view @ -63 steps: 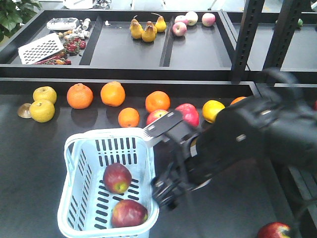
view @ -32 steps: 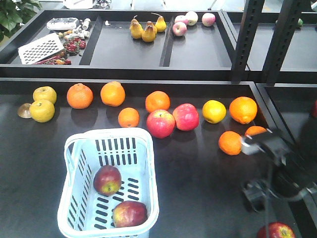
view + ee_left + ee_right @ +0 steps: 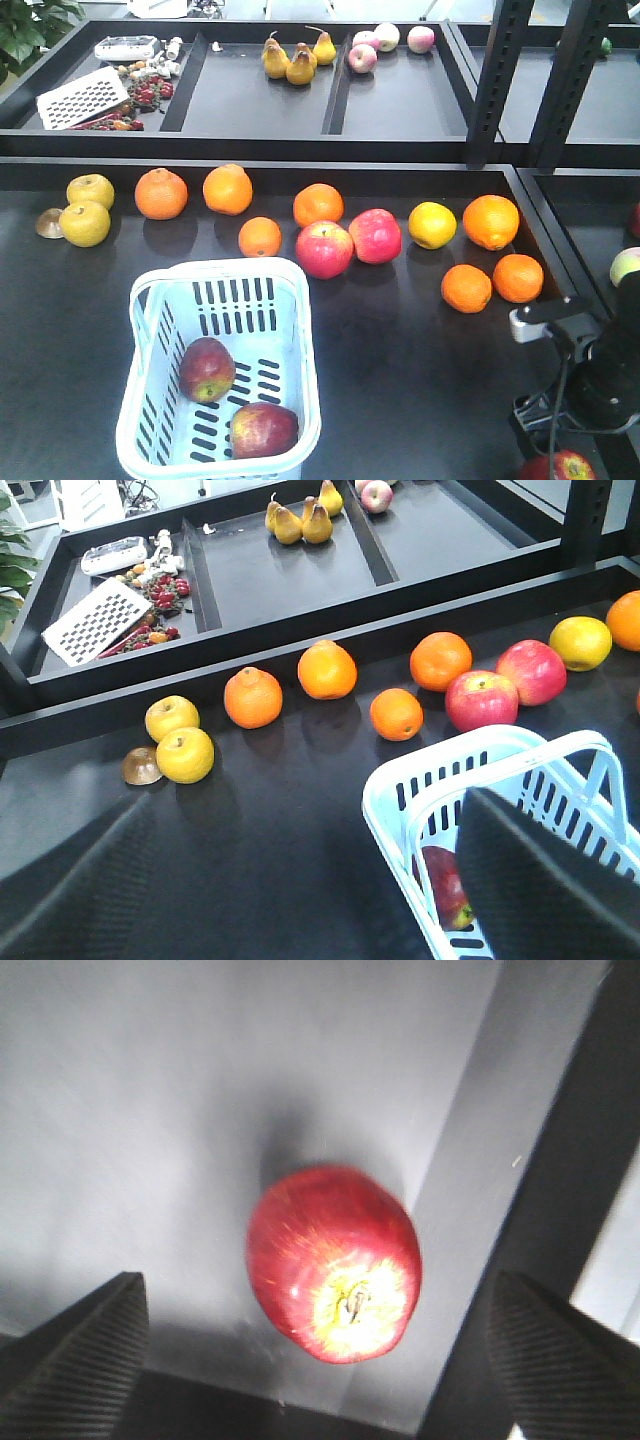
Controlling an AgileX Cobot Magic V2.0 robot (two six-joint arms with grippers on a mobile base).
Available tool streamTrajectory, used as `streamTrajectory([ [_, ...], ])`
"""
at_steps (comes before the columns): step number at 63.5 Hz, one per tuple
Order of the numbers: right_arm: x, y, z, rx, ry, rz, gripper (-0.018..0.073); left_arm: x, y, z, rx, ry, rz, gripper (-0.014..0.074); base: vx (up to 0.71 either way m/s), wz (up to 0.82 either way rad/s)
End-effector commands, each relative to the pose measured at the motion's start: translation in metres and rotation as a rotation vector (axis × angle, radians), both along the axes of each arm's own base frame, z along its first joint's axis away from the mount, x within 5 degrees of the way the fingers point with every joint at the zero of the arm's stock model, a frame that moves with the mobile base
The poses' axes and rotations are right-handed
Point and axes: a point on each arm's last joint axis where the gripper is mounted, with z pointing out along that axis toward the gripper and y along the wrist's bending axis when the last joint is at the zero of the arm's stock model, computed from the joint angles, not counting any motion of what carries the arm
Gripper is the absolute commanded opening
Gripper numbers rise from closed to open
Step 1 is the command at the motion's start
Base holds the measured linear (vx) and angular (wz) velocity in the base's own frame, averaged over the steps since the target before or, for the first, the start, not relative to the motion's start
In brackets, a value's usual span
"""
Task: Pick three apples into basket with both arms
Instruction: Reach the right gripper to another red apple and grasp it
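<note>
The light-blue basket (image 3: 222,268) stands at the front left of the table with two dark red apples in it, one (image 3: 207,369) near its middle and one (image 3: 263,430) at its near end. The third apple (image 3: 557,467) lies at the table's front right corner. My right arm (image 3: 590,370) hangs just above it. In the right wrist view my right gripper (image 3: 320,1360) is open, with that apple (image 3: 335,1260) lying between and beyond its fingers, untouched. My left gripper (image 3: 310,900) is open and empty above the table beside the basket (image 3: 440,770); one apple (image 3: 445,885) shows inside.
A row of oranges (image 3: 228,189), yellow fruits (image 3: 86,222) and two lighter red apples (image 3: 324,249) runs across the table behind the basket. More oranges (image 3: 467,288) lie at the right. Raised back trays hold pears (image 3: 300,66). Black uprights (image 3: 497,80) stand at the right.
My right arm has left the basket side and swung right and down to the front corner, over the third apple. An apple in the basket has rolled a little left.
</note>
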Motion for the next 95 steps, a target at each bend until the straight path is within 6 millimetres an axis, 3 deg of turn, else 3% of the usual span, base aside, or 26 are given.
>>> streamTrajectory([
  [1,0.006,-0.002,-0.002,-0.010,0.002,0.007,0.0645,0.000,0.000,0.013,-0.024,-0.080,-0.003,0.0576,0.00,0.00],
  [19,0.009,-0.003,-0.036,-0.027,0.126,0.017,0.0641,0.000,0.000,0.013,-0.024,-0.080,-0.003,0.0576,0.00,0.00],
  [46,0.012,-0.002,-0.068,-0.034,0.205,0.022,0.0627,0.000,0.000,0.013,-0.024,-0.080,-0.003,0.0576,0.00,0.00],
  [53,0.012,-0.002,-0.068,-0.034,0.209,0.011,0.0563,0.000,0.000,0.013,-0.024,-0.080,-0.003,0.0576,0.00,0.00],
  [65,0.012,-0.002,-0.067,-0.036,0.208,-0.033,0.0363,0.000,0.000,0.013,-0.024,-0.080,-0.003,0.0576,0.00,0.00],
  [81,0.016,0.002,-0.034,0.024,0.086,-0.107,0.0314,0.000,0.000,0.013,-0.024,-0.080,-0.003,0.0576,0.00,0.00],
  [95,0.005,0.021,0.028,0.117,-0.138,-0.086,0.0314,0.000,0.000,0.013,-0.024,-0.080,-0.003,0.0576,0.00,0.00],
])
